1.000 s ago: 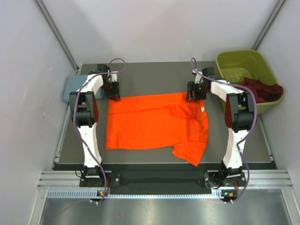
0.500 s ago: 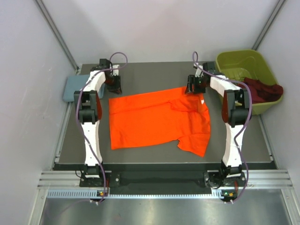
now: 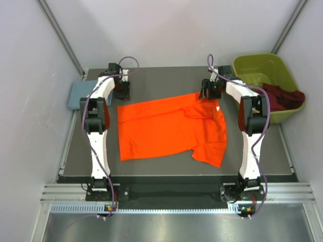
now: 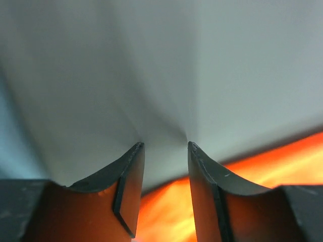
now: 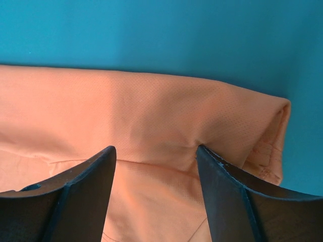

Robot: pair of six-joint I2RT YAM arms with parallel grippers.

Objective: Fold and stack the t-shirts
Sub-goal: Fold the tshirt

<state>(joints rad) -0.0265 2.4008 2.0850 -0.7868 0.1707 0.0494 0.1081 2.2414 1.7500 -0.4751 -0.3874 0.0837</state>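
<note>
This looks like a robotics lab test cell. A dark table point(image 3: 166, 80) sits boxed in by plain white panels point(image 3: 171, 30) on metal struts point(image 3: 60, 35). Two white arms point(image 3: 96, 121) are bolted to an aluminium rail point(image 3: 282, 191). Purple cables point(image 3: 132, 60) loop just behind the left hand point(image 3: 121, 92) and right hand point(image 3: 208, 93).

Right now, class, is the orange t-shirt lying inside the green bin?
No, the orange t-shirt lies spread on the table, outside the green bin.

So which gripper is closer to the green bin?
Right. The right gripper hovers over the orange t-shirt at its far right corner, a short way left of the green bin. The left gripper is by the opposite far corner, with the whole t-shirt in between.
</note>
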